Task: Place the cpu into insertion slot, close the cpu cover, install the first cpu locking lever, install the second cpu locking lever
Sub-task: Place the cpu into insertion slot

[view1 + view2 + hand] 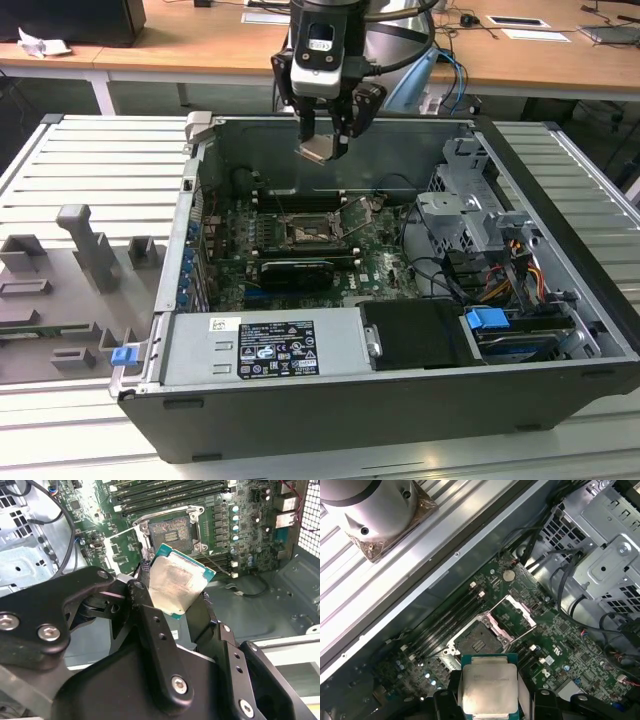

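Now the gripper (pixel 325 143) has its jaws pinching the cpu (pixel 176 586) by two edges, up above the open computer case (pixel 300 420). Down inside, the insertion slot (pixel 476 639) is empty, its cpu cover (pixel 517 612) tipped up. The arm (pixel 325 20) points down.

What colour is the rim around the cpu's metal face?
Teal green, framing the cpu; clearest in the second wrist view.

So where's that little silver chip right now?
In the exterior view the cpu hangs in the claw above the open computer case, clear of the insertion slot below.
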Robot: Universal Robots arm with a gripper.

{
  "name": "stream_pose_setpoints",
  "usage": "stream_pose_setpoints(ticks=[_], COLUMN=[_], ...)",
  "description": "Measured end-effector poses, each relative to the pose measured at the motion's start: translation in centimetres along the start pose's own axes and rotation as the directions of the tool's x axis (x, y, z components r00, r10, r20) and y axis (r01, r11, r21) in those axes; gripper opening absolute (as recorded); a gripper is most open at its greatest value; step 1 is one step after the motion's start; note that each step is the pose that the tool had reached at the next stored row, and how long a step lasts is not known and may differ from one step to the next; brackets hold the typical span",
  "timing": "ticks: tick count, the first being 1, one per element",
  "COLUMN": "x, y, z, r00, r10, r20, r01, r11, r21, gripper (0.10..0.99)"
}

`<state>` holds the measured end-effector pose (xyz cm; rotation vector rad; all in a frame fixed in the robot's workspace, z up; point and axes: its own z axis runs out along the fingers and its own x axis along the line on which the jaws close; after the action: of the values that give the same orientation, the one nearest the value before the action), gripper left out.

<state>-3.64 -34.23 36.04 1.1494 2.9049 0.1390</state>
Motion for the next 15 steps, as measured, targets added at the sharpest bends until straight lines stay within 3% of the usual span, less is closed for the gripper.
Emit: stream_pose_setpoints(ticks=[15], x=[0.0], y=[-0.01], z=[0.07], r00=[0.9955], r10=[0.095], r20=[0.0082], r01=[-0.095], r11=[0.9955], r21=[-0.002], gripper=[0.529])
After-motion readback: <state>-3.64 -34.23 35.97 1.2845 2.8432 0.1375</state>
